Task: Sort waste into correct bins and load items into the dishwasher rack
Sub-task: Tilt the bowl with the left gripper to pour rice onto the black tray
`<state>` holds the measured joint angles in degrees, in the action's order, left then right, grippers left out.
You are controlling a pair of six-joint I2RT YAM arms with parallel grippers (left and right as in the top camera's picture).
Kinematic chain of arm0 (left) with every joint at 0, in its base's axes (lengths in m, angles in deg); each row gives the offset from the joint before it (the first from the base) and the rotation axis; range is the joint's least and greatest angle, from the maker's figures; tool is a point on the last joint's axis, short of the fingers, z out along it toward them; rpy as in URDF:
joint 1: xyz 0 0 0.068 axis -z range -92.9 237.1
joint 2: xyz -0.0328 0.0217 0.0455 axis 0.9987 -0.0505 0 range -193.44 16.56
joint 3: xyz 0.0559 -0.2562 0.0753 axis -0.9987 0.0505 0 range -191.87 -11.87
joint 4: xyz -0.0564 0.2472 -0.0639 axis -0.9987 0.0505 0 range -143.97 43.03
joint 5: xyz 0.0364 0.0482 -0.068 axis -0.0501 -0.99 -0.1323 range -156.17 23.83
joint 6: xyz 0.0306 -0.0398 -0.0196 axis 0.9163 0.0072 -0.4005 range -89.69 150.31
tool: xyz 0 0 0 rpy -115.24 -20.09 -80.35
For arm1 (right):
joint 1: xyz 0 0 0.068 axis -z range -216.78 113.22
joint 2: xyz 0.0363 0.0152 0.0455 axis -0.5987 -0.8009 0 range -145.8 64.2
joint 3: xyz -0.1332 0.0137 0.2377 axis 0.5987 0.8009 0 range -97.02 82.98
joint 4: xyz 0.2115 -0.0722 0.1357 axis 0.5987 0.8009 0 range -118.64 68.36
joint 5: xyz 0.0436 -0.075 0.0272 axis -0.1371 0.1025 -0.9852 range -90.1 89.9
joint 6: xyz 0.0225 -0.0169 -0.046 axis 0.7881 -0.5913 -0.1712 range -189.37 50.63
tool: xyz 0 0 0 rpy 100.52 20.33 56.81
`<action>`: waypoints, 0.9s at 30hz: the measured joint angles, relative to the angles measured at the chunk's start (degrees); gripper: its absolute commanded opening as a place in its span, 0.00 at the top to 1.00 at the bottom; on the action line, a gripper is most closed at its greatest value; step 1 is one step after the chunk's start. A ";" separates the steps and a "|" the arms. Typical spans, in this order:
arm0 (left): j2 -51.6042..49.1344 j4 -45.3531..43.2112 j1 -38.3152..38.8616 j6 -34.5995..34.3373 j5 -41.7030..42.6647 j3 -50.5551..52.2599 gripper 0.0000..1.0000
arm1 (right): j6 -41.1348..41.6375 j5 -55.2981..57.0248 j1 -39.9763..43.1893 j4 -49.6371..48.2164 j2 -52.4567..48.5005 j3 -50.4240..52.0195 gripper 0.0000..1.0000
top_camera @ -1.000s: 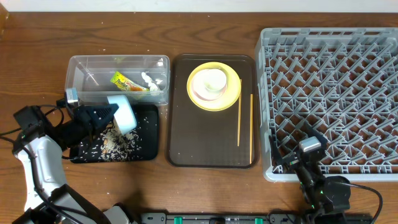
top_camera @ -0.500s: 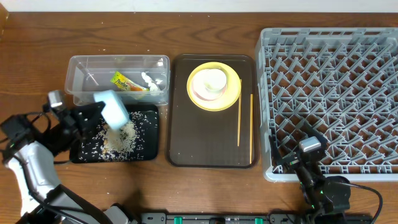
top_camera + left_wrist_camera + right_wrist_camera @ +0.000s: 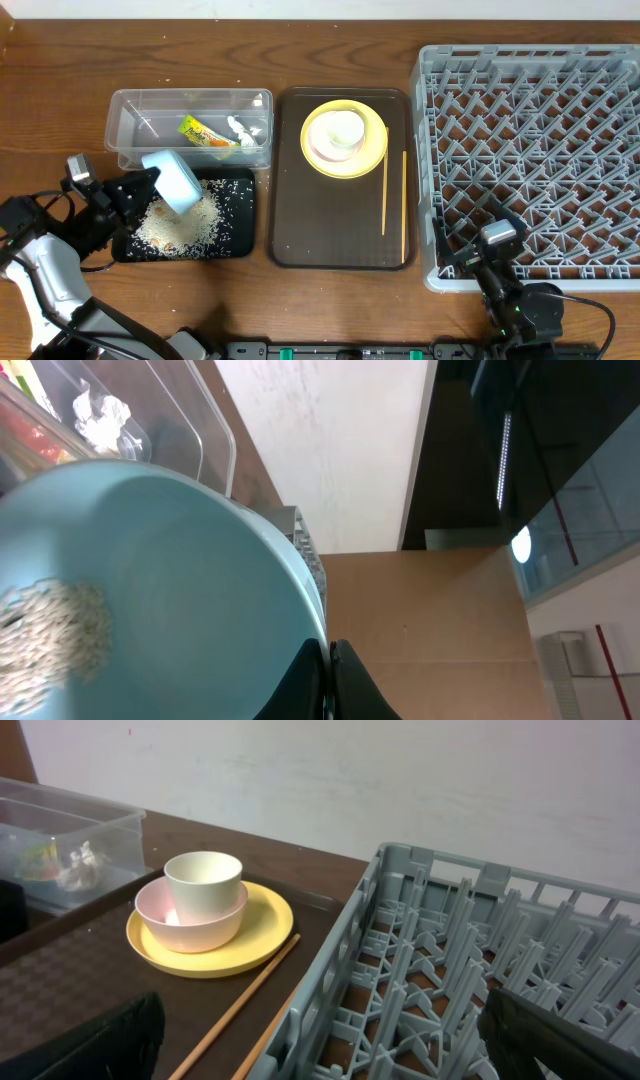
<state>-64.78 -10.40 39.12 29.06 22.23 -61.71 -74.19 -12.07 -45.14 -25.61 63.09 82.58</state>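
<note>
My left gripper (image 3: 150, 186) is shut on the rim of the light blue bowl (image 3: 173, 180), tipped on its side over the black tray (image 3: 238, 243). White rice crumbs (image 3: 178, 224) lie heaped in the tray; some still cling inside the bowl (image 3: 60, 625). The clear tub (image 3: 130, 108) holds the yellow-green wrapper (image 3: 205, 133) and the white tissue (image 3: 240, 128). The white cup (image 3: 340, 129) sits in the pink bowl (image 3: 318, 146) on the yellow plate (image 3: 375, 150). Two chopsticks (image 3: 385, 195) lie beside it. My right gripper (image 3: 320, 1040) is open over the grey rack's (image 3: 540, 140) front left corner.
The plate, bowls and chopsticks rest on a dark brown serving tray (image 3: 300, 220) between the bins and the rack. The rack's lattice floor holds nothing. A white wall stands behind the table.
My left gripper has drawn back to the left with the blue bowl and tipped it further. More rice has fallen into the black tray, and the heap has grown. The right arm has not moved.
</note>
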 measured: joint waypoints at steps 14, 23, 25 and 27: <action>0.00 -0.59 0.02 0.07 0.04 0.00 0.94 | 0.00 0.00 0.00 0.00 0.00 0.00 0.01; 0.00 -0.33 0.02 -0.15 0.00 0.00 0.94 | 0.00 0.00 0.00 0.00 0.00 0.00 0.01; 0.00 -0.15 0.02 -0.15 0.00 0.00 0.94 | 0.00 0.00 0.00 0.00 0.00 0.00 0.01; 0.00 -0.17 0.02 -0.04 0.02 0.00 0.94 | 0.00 0.00 0.00 0.00 0.00 0.00 0.01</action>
<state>-64.78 -10.57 39.14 29.01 22.26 -61.71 -74.19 -12.07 -45.14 -25.61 63.09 82.58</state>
